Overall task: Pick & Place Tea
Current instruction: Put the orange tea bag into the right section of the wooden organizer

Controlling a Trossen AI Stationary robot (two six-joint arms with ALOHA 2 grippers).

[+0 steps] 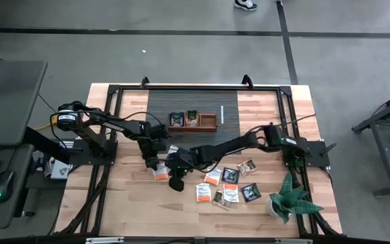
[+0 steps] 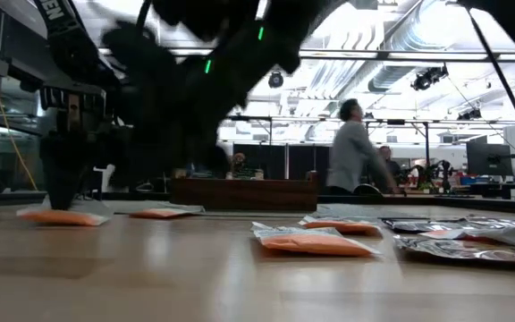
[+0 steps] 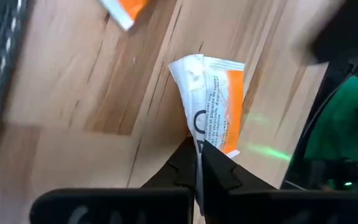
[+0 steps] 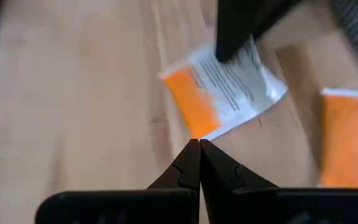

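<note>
Orange and white, with small dark print on its pale half, the tea sachet (image 3: 211, 99) seen by the left wrist camera is buckled along its middle where the left gripper (image 3: 199, 163) has pinched it; the two dark fingers meet on its lower edge, clamped on the packet above pale wooden boards. From overhead that detail is lost: the left gripper (image 1: 152, 163) shows only as a dark shape over an orange packet (image 1: 160, 173) near the middle of the table (image 1: 114, 203).

The right wrist camera gives a blurred orange-and-white sachet (image 4: 219, 93) lying flat just ahead of the right gripper (image 4: 199, 162), whose fingers are pressed together on nothing. In the overhead picture the right gripper (image 1: 177, 180) hangs just beside the left one.

Only the high view takes in the whole spread: more sachets (image 1: 230, 193), orange-and-white and dark, scattered to the right of both grippers, and a brown wooden tray (image 1: 208, 123) on a dark mat (image 1: 181, 102) farther back with dark packets (image 1: 177, 119) in two of its compartments. A green plant (image 1: 288, 198) stands at the table's right corner.

The low view alone shows how flat the sachets (image 2: 316, 241) lie, and a person (image 2: 351, 148) standing in the room behind.
</note>
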